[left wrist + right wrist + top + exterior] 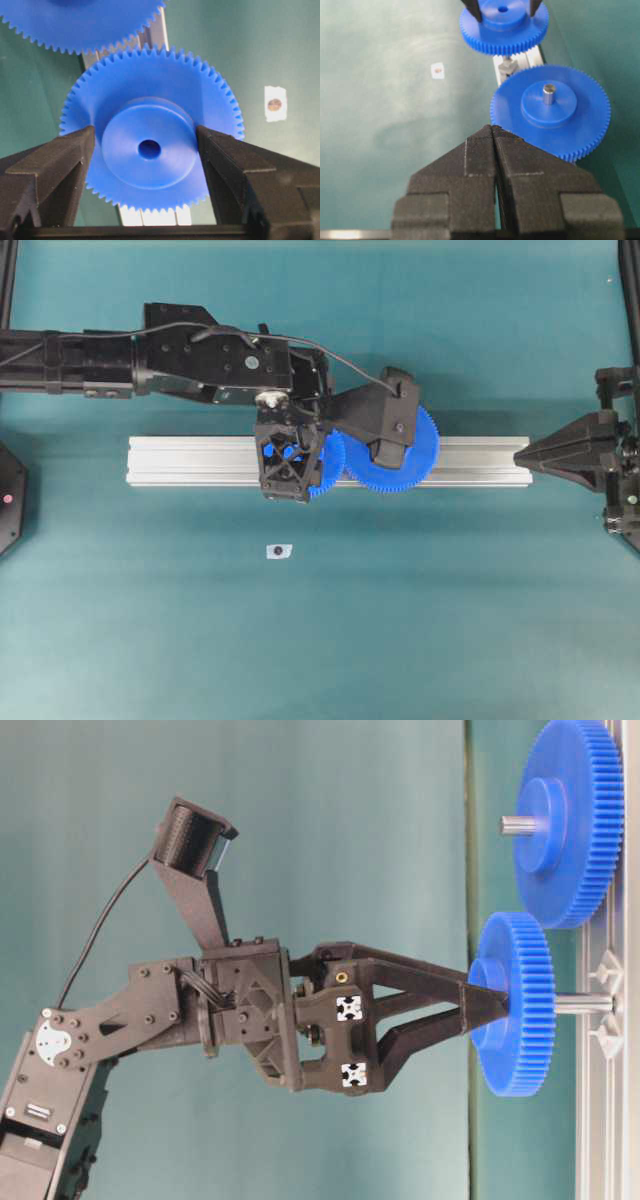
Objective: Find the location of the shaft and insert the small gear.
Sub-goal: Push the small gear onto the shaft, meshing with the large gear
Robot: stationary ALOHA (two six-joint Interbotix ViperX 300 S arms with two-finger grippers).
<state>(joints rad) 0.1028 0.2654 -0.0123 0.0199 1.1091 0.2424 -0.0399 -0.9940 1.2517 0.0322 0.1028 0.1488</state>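
The small gear (145, 85) is a blue toothed wheel with a raised hub. It sits level above the rail on the shaft (585, 1003), a grey pin rising from a shiny base (507, 65). The gear hides the pin's top, and the hub hole looks dark. My left gripper (145, 145) reaches down over the gear (525, 1010) with its fingers (65, 165) on either side of the hub. It is open, with a thin gap showing on the left side. My right gripper (493, 127) is shut and empty, pointing at the rail's right end (520, 453).
The larger blue gear (550, 115) sits on its own pin beside the small one, teeth nearly meshing. The ribbed aluminium rail (180, 460) runs across the teal table. A small white sticker with a dark dot (278, 551) lies in front of the rail.
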